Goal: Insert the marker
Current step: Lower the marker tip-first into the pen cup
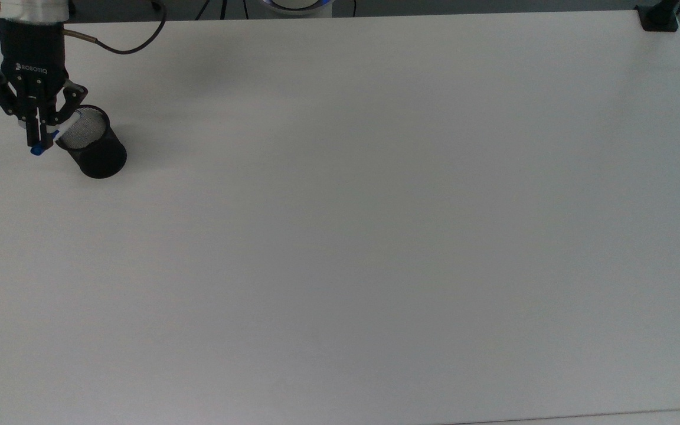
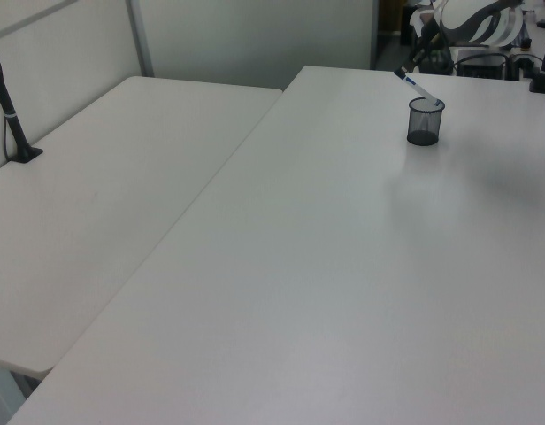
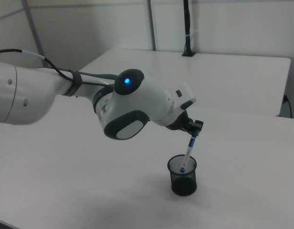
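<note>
While the gripper [image 1: 38, 141] clamps its upper end, the marker [image 3: 187, 155] slants down — tip inside the mesh cup [image 3: 183, 175].

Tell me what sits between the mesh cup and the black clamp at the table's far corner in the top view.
Nothing: in the top view the white table is bare from the mesh cup across to the black clamp.

A black mesh cup [image 1: 97, 147] stood upright near the far left of a white table [image 1: 375, 236] in the top view. A second white table [image 2: 104, 195] adjoined it, with a black clamp post [image 2: 11, 115] at its edge.
</note>
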Controlling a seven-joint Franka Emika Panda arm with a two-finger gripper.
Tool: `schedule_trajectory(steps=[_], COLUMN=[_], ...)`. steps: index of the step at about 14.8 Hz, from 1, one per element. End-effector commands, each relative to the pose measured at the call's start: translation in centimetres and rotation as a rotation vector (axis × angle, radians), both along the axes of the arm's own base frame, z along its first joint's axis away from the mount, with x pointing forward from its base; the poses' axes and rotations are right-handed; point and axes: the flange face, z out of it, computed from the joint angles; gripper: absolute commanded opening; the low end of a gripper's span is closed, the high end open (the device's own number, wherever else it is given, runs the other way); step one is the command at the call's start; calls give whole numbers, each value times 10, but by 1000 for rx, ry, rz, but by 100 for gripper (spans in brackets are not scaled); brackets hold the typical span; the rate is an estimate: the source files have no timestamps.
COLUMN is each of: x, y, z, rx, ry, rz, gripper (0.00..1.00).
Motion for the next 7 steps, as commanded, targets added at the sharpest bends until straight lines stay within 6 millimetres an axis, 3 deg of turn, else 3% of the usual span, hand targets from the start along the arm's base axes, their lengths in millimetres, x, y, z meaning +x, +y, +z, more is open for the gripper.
schedule_trajectory(steps=[1, 7], x=[-3, -4], y=[4, 10], z=[0, -5], rx=[-10, -5], ry=[-17, -7], rz=[9, 17], gripper=[0, 0])
